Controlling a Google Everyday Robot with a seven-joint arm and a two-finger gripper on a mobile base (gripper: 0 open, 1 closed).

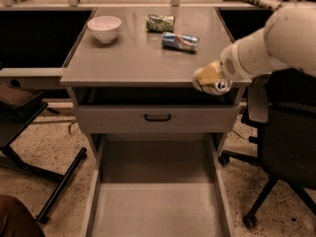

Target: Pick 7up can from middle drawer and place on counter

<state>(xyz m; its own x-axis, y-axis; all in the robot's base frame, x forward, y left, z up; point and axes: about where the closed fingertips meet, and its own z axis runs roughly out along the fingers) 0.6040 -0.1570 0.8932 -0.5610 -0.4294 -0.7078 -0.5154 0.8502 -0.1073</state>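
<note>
On the counter (133,63), toward its left rear, sits a white bowl (104,27). Below the counter's front, the middle drawer (155,206) stands pulled out, its floor bare. Further right on the counter lie a green packet (160,22) and a blue-and-silver can (180,41), both toward the back, so the front right looks the likely landing spot. At the counter's front right edge hangs the gripper (212,79), jaws pinching the 7up can (221,86). The can lies sideways between them, silver end outward, level with the counter's edge.
</note>
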